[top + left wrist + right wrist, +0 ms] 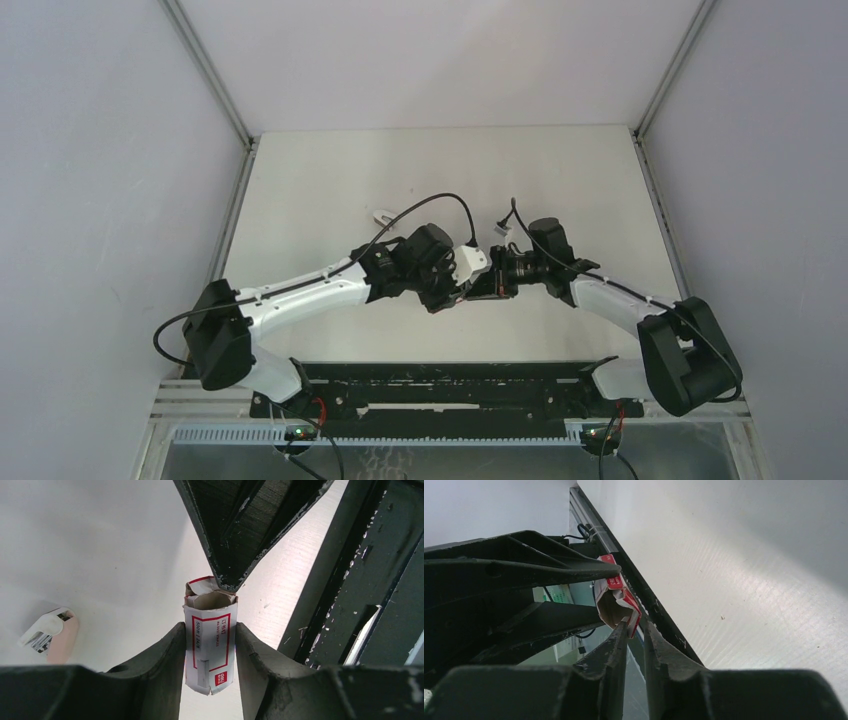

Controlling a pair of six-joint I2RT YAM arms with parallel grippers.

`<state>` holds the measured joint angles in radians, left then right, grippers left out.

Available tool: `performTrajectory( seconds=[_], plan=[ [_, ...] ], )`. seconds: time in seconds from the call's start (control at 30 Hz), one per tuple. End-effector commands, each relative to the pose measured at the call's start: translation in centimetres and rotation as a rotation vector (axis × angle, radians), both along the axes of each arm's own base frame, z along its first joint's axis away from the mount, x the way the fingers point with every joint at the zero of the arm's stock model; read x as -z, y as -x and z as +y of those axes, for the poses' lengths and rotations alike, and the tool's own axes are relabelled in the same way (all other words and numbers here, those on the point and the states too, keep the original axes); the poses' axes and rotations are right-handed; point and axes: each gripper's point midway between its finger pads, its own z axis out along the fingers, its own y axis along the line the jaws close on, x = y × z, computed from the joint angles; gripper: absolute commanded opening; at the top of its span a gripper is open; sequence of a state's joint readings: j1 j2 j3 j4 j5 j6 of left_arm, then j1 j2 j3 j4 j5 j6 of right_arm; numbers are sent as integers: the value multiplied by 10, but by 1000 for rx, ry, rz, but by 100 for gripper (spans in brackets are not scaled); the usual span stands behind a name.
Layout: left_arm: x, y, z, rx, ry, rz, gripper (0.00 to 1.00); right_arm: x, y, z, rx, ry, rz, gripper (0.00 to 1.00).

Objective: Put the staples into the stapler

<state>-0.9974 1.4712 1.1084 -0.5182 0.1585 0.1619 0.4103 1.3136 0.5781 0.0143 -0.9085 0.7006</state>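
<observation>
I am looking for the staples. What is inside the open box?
In the box, at its open end, only bare brown cardboard shows; no staples visible. Its walls hide the rest.

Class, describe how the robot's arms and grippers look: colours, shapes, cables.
The left arm and right arm are white shells with black joints; a thin black cable loops off the left. The left gripper and right gripper have matte black tapering fingers, the right's flecked pale.
</observation>
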Motion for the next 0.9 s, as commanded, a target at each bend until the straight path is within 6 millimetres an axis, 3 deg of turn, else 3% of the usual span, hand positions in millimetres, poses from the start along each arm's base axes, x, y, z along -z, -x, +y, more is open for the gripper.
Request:
performTrajectory(
  seconds=[0.0, 0.2, 0.47, 0.57, 0.87],
  plan=[
    [-8, 4, -3, 34, 31, -37, 44, -10, -6, 7, -10, -42, -45, 16],
    [-7, 4, -4, 36, 29, -37, 44, -12, -6, 10, -23, -57, -43, 7],
    [-7, 4, -5, 36, 30, -40, 43, -6, -5, 13, -33, -56, -22, 14],
    [-6, 4, -5, 35, 25, -41, 43, -6, -5, 14, -29, -55, -26, 2],
    [25, -1, 0, 20, -64, -22, 43, 22, -24, -1, 35, 42, -44, 0]
  ],
)
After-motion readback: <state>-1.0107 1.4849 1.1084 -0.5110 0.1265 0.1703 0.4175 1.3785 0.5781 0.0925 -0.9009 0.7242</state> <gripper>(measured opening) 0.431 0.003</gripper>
